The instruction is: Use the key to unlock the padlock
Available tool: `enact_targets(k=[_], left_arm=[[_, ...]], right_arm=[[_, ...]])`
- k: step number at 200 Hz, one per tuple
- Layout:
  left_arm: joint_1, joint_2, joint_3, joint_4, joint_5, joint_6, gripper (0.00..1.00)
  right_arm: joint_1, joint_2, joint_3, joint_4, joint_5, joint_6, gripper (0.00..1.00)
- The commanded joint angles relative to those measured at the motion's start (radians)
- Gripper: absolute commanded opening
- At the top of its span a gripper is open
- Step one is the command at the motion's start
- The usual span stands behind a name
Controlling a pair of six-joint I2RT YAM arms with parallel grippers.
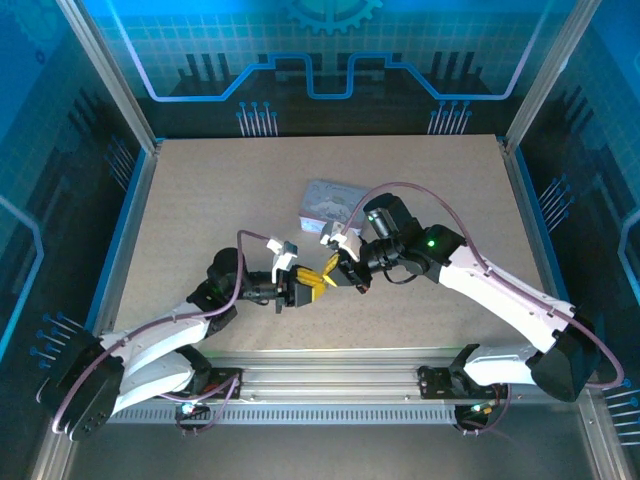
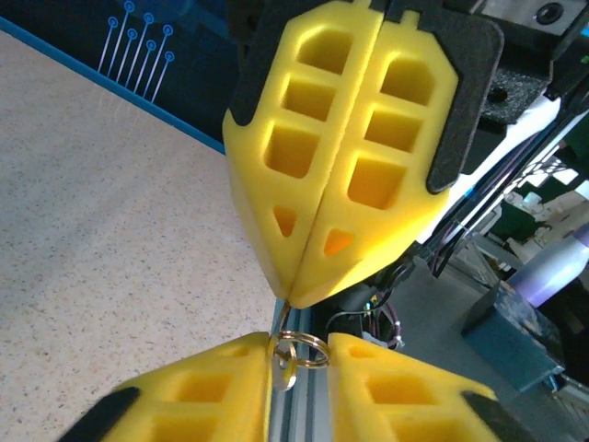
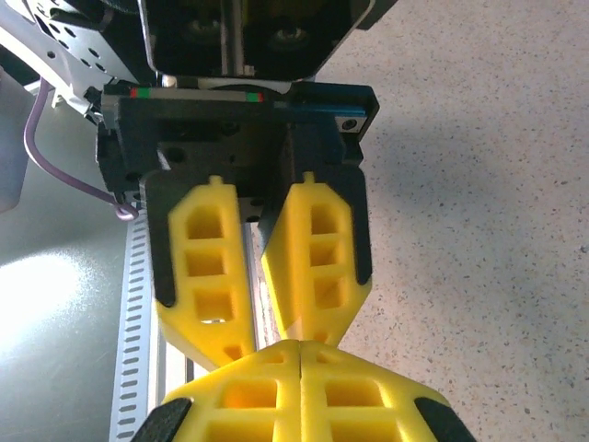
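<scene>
My two grippers meet tip to tip above the table's near middle in the top view, the left gripper (image 1: 318, 283) facing the right gripper (image 1: 343, 268). In the left wrist view the right gripper (image 2: 293, 296) is shut, and a thin metal sliver, the key (image 2: 284, 315), sticks out of its tip. A small brass key ring (image 2: 312, 364) hangs on that sliver and spans the narrow gap of my left gripper (image 2: 299, 354), touching both pads. A second small metal piece (image 2: 282, 372) lies on the ring. The padlock is hidden.
A pale blue-grey printed tin (image 1: 330, 205) lies on the speckled table (image 1: 200, 200) just behind the grippers. The aluminium rail (image 1: 330, 375) runs along the near edge. Blue walls enclose the table on three sides.
</scene>
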Motion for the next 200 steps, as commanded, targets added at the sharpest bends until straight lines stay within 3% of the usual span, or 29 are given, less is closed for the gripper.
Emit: enact_targets(k=[1,23,51,68,72,80,90,98,140,163,200], left_arm=[[-0.008,0.002,0.005,0.030,-0.020,0.001,0.14],[-0.010,0.003,0.003,0.039,-0.039,-0.013,0.00],[-0.010,-0.003,-0.007,0.049,-0.074,-0.034,0.00],[-0.010,-0.013,-0.017,0.047,-0.110,-0.051,0.00],[-0.010,-0.016,-0.020,0.044,-0.122,-0.057,0.00],[-0.010,-0.024,-0.025,0.038,-0.157,-0.073,0.00],[-0.011,-0.034,-0.034,0.028,-0.207,-0.092,0.00],[-0.010,-0.041,-0.045,0.032,-0.248,-0.117,0.00],[-0.010,-0.039,-0.076,0.129,-0.334,-0.255,0.00],[-0.010,-0.006,-0.072,0.210,-0.296,-0.308,0.00],[-0.009,0.027,-0.071,0.294,-0.278,-0.344,0.00]], right_arm=[[0.006,-0.021,-0.017,0.016,-0.007,0.019,0.00],[0.006,-0.021,-0.025,0.027,-0.011,0.025,0.00],[0.004,-0.013,-0.027,0.046,-0.024,0.047,0.00],[-0.012,-0.023,-0.041,0.101,-0.049,0.105,0.13],[-0.018,-0.026,-0.046,0.118,-0.057,0.125,0.20],[-0.036,-0.038,-0.055,0.162,-0.058,0.186,0.44],[-0.057,-0.051,-0.066,0.218,-0.039,0.268,0.57],[-0.076,-0.064,-0.082,0.267,-0.022,0.342,0.62],[-0.148,-0.117,-0.241,0.592,-0.005,0.713,0.64],[-0.126,-0.103,-0.310,0.723,0.010,0.816,0.64],[-0.094,-0.054,-0.348,0.843,0.020,0.928,0.54]])
